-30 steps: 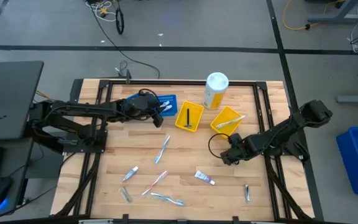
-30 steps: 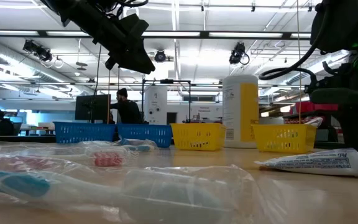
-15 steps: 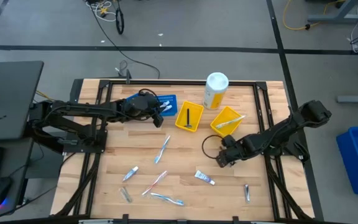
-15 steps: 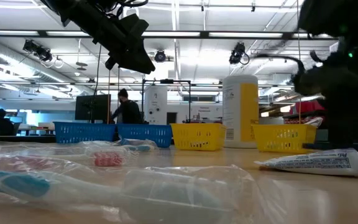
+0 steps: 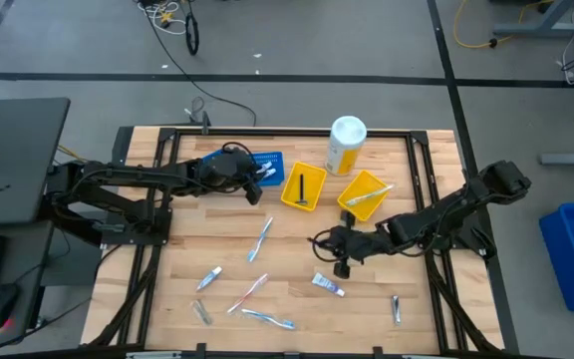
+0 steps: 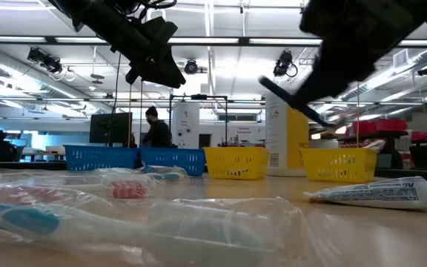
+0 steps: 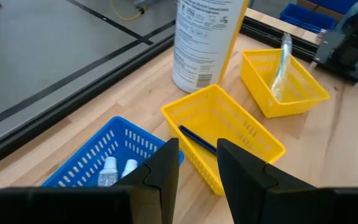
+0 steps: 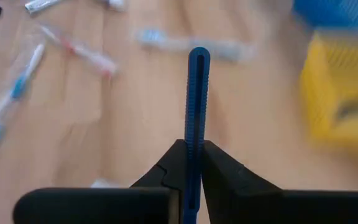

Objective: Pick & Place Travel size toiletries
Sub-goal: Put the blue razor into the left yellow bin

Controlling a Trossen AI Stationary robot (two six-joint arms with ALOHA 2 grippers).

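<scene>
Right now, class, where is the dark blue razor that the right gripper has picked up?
The razor is clamped in the right gripper, above the table's middle, just behind the small white tube and below the yellow trays.

Pale wooden table (image 5: 297,299) (visibly planked), perforated plastic trays (image 7: 229,134), ribbed blue razor (image 8: 197,106).

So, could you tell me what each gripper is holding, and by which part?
The right gripper pinches a slim blue razor near one end; the left gripper holds nothing.
</scene>
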